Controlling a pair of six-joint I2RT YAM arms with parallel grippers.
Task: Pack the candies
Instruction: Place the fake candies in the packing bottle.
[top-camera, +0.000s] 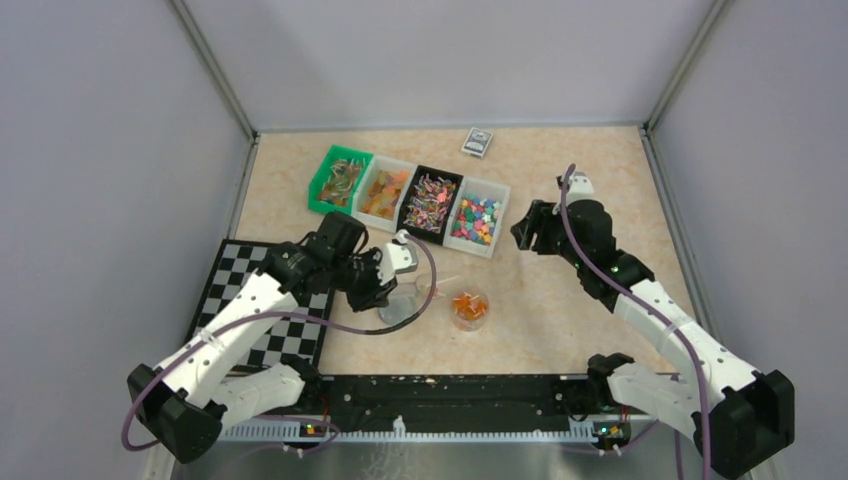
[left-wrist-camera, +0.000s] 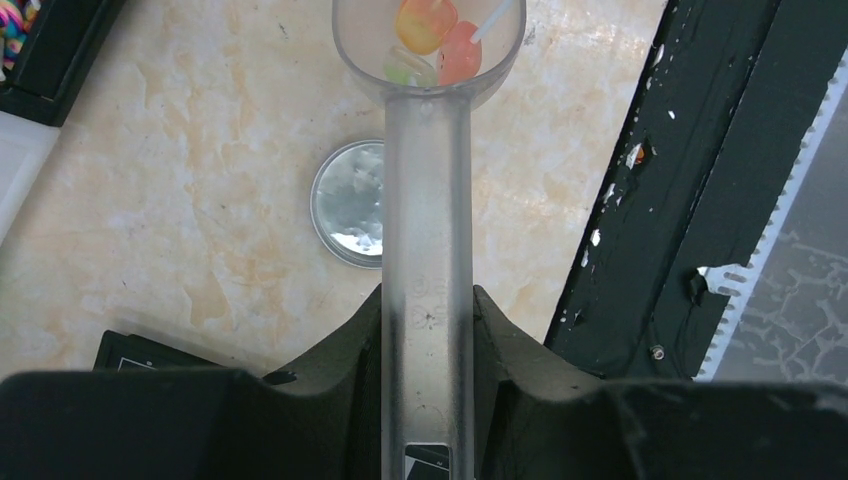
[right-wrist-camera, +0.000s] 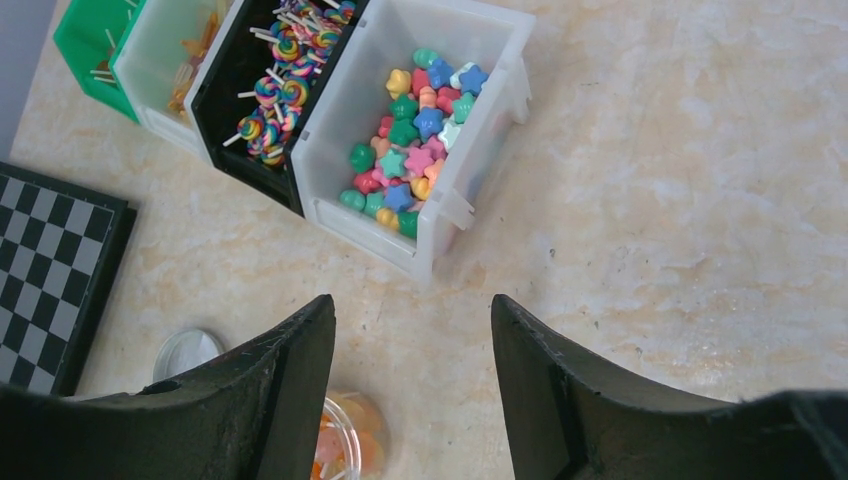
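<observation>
Bare table (top-camera: 570, 320) right of cup (top-camera: 470, 324): open passage. Cup, with candies (top-camera: 467, 304), stands mid-table. Bins (top-camera: 410, 198) in row block far centre. Chessboard (top-camera: 222, 268) covers left. Left arm (top-camera: 262, 292) with scoop (top-camera: 438, 289) over lid (top-camera: 398, 313), just beside cup.

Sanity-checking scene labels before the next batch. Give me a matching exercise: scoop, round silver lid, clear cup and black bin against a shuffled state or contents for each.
Things:
1. scoop
2. round silver lid
3. clear cup
4. black bin

States:
A. holds swirl lollipops
B. clamped in the left gripper
C. lies flat on the table
D. stands on the table with orange candies inside

Pairs: 1-B, 2-C, 3-D, 4-A
</observation>
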